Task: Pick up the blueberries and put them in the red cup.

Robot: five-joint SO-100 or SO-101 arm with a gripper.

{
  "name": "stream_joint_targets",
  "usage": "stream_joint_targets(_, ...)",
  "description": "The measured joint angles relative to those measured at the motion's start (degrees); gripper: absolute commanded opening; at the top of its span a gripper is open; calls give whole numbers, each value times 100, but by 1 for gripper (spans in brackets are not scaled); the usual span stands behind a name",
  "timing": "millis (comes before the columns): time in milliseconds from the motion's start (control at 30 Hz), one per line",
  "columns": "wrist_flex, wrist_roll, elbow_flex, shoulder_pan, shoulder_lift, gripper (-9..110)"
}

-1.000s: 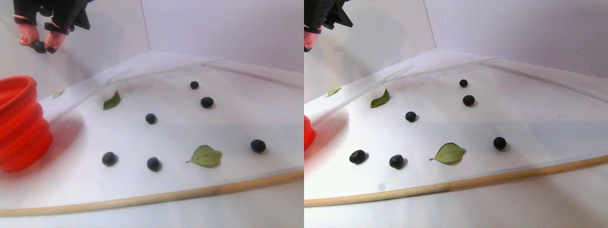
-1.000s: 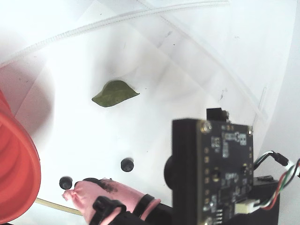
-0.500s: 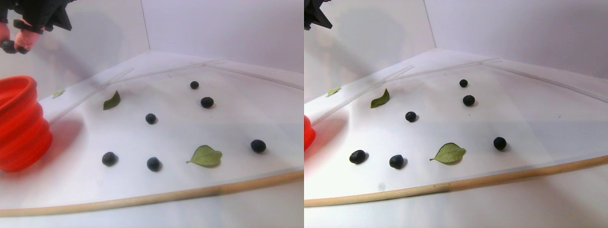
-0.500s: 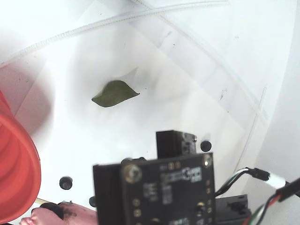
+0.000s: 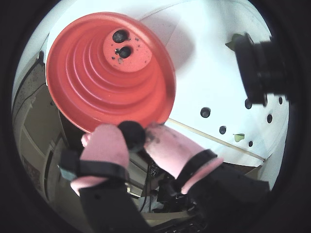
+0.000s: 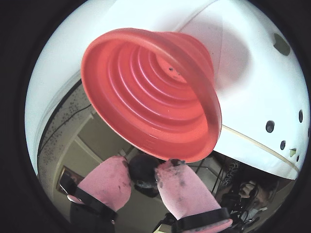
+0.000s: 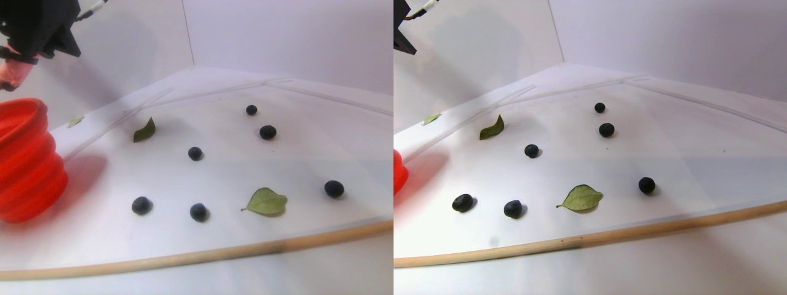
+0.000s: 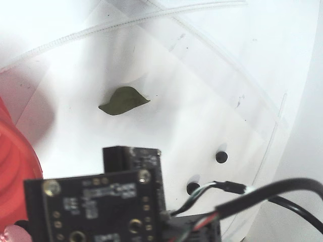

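- Pinching a small dark blue-black blueberry between its two pink-padded fingers, the claw is closed on that berry just outside the near rim of the large red-orange ridged plastic cup in a wrist view.
- In a wrist view the held berry sits just below the cup's thick rounded rim, with the cup's mouth tilted toward the camera.
- Two more blueberries lie side by side on the cup's floor, amid dark specks.
- In the stereo pair view the cup stands at the far left edge of the white counter, partly cut off by the frame.
- The claw's black body and one pink finger show at the top left corner, above the cup and clear of it.
- Six loose blueberries lie scattered over the counter, well apart from each other and from the cup.
- A flat green leaf rests near the front wooden edge strip; a smaller leaf lies further back.
- The stretch of counter between the cup and the nearest berry is bare.
- In the fixed view a black circuit board blocks the lower part; one leaf and two berries show beyond it.
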Motion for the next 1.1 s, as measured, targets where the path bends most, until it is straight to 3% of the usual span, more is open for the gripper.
stream_joint_targets(567,-642,44,9,-79,-580,16)
stream_joint_targets(1100,-325,44,-88,457,-448,15)
